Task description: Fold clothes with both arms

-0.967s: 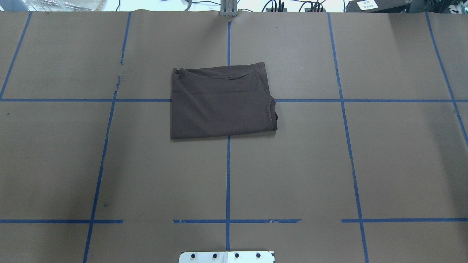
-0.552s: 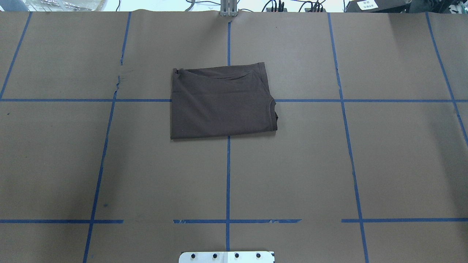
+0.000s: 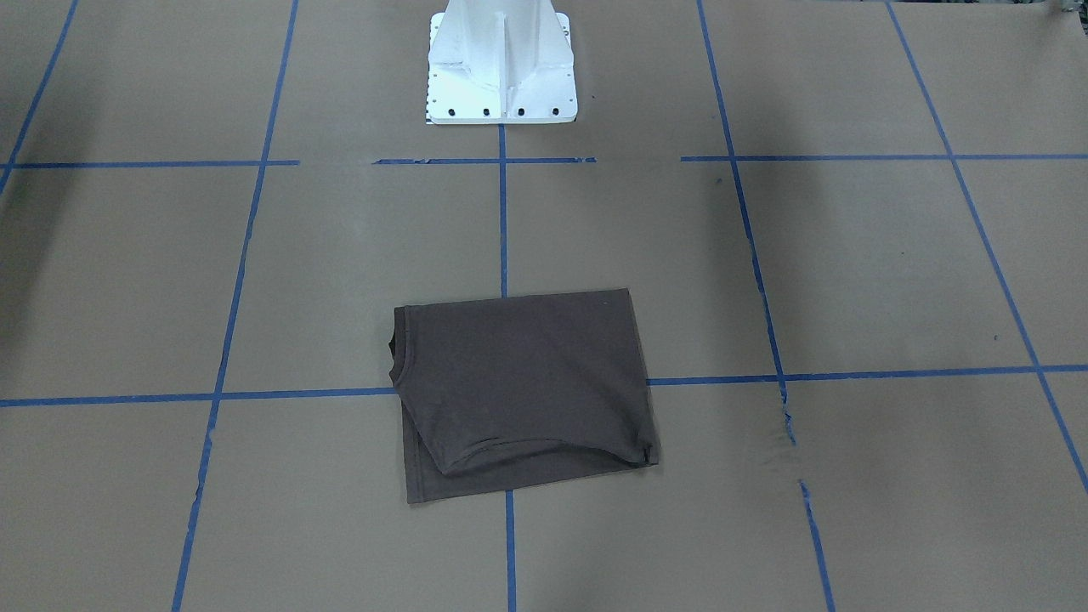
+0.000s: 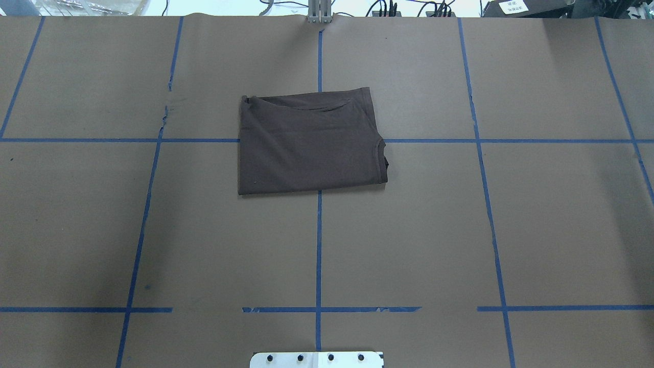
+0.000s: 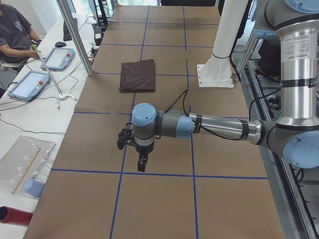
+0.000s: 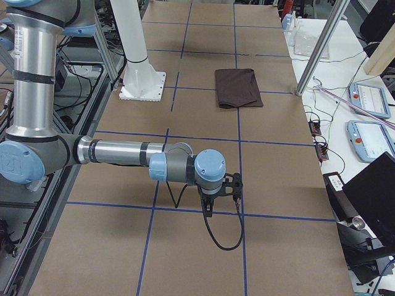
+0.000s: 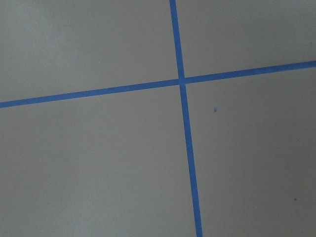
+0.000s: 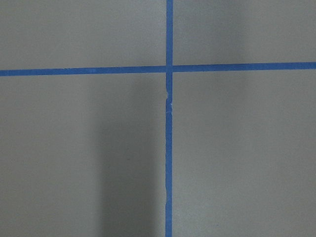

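Observation:
The clothes are one dark brown T-shirt [image 4: 306,148], folded into a flat rectangle on the brown table cover, just beyond the table's middle. Its ribbed collar shows at its right edge in the overhead view. It also shows in the front-facing view [image 3: 523,382] and both side views [image 5: 138,75] [image 6: 237,87]. Neither arm touches it. My left gripper [image 5: 135,149] hangs over bare table far from the shirt. My right gripper [image 6: 223,190] hovers at the opposite end, trailing a black cable. I cannot tell whether either is open or shut.
The white pedestal base [image 3: 501,64] stands at the robot's side of the table. Blue tape lines [image 4: 319,245] grid the cover. A person [image 5: 15,32] sits at a side bench with tablets [image 5: 27,84], behind a metal post [image 5: 75,37].

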Tool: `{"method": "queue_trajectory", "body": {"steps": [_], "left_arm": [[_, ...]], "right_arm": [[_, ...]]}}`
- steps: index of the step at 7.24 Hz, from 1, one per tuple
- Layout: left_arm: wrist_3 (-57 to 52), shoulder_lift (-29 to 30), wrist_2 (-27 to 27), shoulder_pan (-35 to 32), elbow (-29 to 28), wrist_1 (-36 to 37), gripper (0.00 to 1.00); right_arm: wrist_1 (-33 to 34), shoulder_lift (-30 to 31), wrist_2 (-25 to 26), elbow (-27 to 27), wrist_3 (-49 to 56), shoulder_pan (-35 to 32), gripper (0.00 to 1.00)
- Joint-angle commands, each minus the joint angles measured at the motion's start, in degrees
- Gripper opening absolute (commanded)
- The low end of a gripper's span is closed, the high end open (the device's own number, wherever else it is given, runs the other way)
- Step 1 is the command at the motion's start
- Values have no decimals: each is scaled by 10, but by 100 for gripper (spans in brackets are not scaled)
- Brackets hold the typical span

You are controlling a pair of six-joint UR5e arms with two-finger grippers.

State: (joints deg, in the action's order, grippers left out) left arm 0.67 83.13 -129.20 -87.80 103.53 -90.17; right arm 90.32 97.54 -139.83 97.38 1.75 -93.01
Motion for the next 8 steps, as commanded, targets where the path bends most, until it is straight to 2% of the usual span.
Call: {"method": "queue_trajectory", "body": {"steps": [1,8], "left_arm": [[5,0,0,0,0,0,100],[5,1,1,0,7,0,100]], "right_arm": [[0,-1,0,1,0,-1,100],[4,1,-3,1,0,-2,100]]}}
